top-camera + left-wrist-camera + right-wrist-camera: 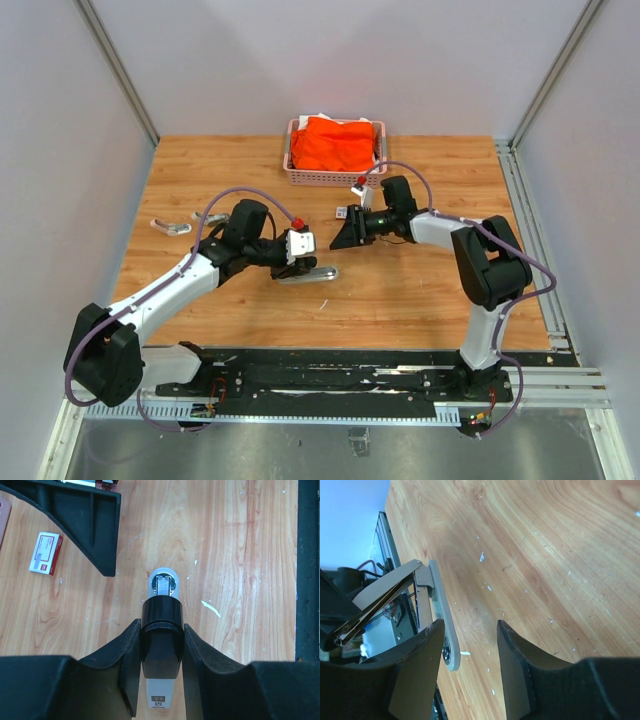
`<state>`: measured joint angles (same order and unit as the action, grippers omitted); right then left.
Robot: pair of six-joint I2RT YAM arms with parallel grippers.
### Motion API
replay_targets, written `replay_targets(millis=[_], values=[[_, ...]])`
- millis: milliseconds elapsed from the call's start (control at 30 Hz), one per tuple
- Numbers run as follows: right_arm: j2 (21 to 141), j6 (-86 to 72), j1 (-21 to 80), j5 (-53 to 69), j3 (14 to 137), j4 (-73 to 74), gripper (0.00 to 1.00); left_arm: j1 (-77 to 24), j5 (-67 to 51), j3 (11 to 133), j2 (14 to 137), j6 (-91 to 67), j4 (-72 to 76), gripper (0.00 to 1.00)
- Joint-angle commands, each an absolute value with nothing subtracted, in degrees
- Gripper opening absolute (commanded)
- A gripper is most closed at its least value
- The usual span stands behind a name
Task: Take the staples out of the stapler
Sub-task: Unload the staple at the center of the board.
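The left claw (161, 630) is narrowed onto the stapler (308, 272), its two black fingers (131, 655) pressed against the sides of the stapler's black body. In the left wrist view the stapler's grey rounded nose pokes out ahead of the fingers. A short silvery strip, which looks like the staples (164, 586), lies inside the nose; it is too small to be sure. The left arm stretches from its base at the near left corner, forward and to the right. Its wrist is bent down, so the claw points at the tabletop (420, 290) near the middle.

The right claw (470, 630) stands moderately open and grips nothing; bare wood shows between its fingers (420, 670). In the right wrist view the stapler is hinged open. Its grey base is held up above the wood just beside the claw's left finger, and the upper arm is raised at an angle above it. Whether that finger touches the base I cannot tell. The right arm rises from its base and folds at the elbow. It then reaches left, low over the tabletop, with its claw facing the left claw at close range.

A small white box with a red label (46, 553) lies on the wood near the right claw. A pink basket (300, 178) holding orange cloth (335, 145) sits at the far edge.
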<state>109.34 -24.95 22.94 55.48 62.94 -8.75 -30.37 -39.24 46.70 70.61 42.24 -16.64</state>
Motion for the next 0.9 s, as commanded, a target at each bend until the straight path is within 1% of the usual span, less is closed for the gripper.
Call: replay_targets(millis=[0, 133, 233, 367, 467, 667, 867], values=[[104.8, -14.6, 22.5, 57.3, 64.5, -5.5, 0.49, -30.8, -41.4, 48.4, 69.2, 42.3, -13.0, 0.00], [102.3, -7.6, 22.6, 57.7, 63.5, -4.8, 0.52, -30.8, -41.9, 47.9, 69.4, 41.1, -11.8, 0.00], [101.8, -2.8, 22.9, 60.9, 62.3, -5.4, 0.55, -30.8, -42.3, 47.2, 69.3, 40.9, -10.8, 0.00], [100.6, 4.4, 24.1, 65.1, 59.1, -9.2, 0.56, -30.8, -42.0, 47.1, 69.0, 39.4, -9.7, 0.00], [99.2, 12.0, 25.4, 65.6, 57.2, -9.5, 0.56, -30.8, -42.4, 47.0, 69.1, 38.4, -9.2, 0.00], [96.2, 21.6, 27.5, 65.4, 54.9, -9.1, 0.56, -30.7, -42.2, 46.8, 69.7, 35.9, -7.9, 0.00], [93.7, 30.3, 30.0, 63.8, 54.3, -5.1, 0.57, -30.7, -42.6, 47.0, 70.5, 35.6, -8.2, 0.00]])
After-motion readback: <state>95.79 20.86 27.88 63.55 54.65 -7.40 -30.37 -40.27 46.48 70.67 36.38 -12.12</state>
